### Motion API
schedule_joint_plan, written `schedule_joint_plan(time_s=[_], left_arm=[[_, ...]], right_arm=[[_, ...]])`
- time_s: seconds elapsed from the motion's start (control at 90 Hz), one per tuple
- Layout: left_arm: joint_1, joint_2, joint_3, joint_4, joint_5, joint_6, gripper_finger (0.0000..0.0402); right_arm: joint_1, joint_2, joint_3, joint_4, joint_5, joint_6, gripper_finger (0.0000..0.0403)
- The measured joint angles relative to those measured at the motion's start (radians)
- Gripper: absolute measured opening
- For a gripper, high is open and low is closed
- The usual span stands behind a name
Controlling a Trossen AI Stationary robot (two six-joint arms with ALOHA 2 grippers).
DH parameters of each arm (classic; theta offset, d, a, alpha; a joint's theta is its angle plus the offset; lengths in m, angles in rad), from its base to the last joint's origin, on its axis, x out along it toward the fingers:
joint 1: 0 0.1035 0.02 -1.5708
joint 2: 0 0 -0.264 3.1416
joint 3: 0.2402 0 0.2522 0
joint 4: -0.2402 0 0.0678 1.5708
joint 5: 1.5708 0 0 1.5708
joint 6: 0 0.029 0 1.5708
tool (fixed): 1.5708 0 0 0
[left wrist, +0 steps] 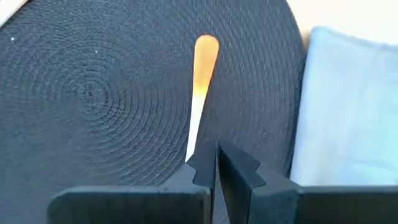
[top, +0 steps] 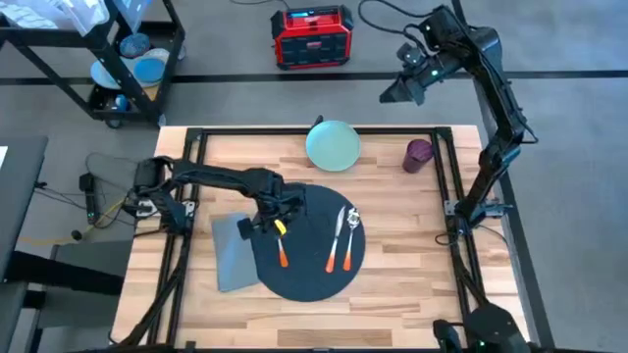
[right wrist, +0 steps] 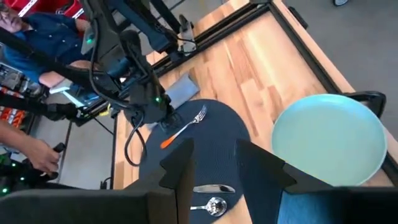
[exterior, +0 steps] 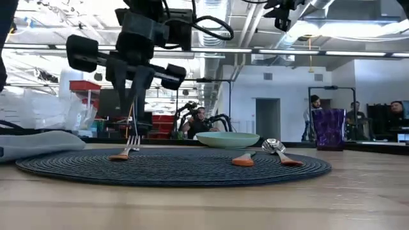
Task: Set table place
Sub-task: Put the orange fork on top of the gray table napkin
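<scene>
Left gripper [top: 278, 222] closed above one fork [top: 282, 245], three orange-handled utensils on placemat [top: 304, 275], right gripper [right wrist: 211, 155] open.

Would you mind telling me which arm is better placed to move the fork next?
The left. Its claw hovers over the placemat at the fork, fingers closed above the fork's metal end. The right claw hangs raised beyond the table's far edge.

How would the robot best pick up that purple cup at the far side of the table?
Probably by the side wall of the purple cup, about midway up, coming in level from the right end effector's side. The cup stands upright with bare table around it, and the green plate on its other side stands apart.
</scene>
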Motion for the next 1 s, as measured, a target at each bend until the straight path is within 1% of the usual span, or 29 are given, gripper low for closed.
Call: schedule_joint_plan(time_s=[0.167,0.267,0.367,0.444,0.522,0.589,0.667,0.722,0.822,0.911,1.0], left_arm=[[0.034,0.000,0.000,0.005,0.075,-0.002,0.0000],[0.023,-0.005,0.001,0.099,0.076,-0.008,0.0000],[-0.012,-0.012,0.026,0.127,0.076,-0.166,0.0000],[-0.033,-0.011,0.037,0.193,0.051,-0.197,0.0000],[-0.042,-0.006,0.037,0.268,0.022,-0.233,0.0000],[-0.038,-0.004,0.037,0.342,0.003,-0.322,0.0000],[-0.024,-0.003,0.038,0.366,-0.011,-0.414,0.0000],[-0.010,0.001,0.039,0.336,-0.022,-0.431,0.0000],[0.010,0.015,0.039,0.184,-0.022,-0.388,0.0005],[0.021,0.026,0.030,0.048,-0.020,-0.358,0.0020],[0.027,0.040,0.016,0.000,-0.005,-0.353,0.0041]], right_arm=[[-0.008,0.000,0.000,0.000,-0.001,-0.024,0.0107],[-0.008,0.000,0.000,0.000,0.028,-0.044,0.0114],[0.004,0.000,0.000,0.010,0.030,-0.076,0.0118],[0.003,0.000,0.000,0.014,0.043,-0.079,0.0118],[0.003,0.000,0.000,0.015,0.097,-0.083,0.0118],[0.006,0.001,0.000,0.013,0.150,-0.083,0.0118],[0.006,0.001,0.000,0.006,0.197,-0.082,0.0118],[0.006,0.001,0.000,0.005,0.218,-0.081,0.0118],[0.007,0.001,0.000,0.000,0.221,-0.079,0.0118],[0.008,0.001,0.000,0.000,0.219,-0.079,0.0118],[0.008,0.001,0.000,-0.001,0.218,-0.079,0.0118]])
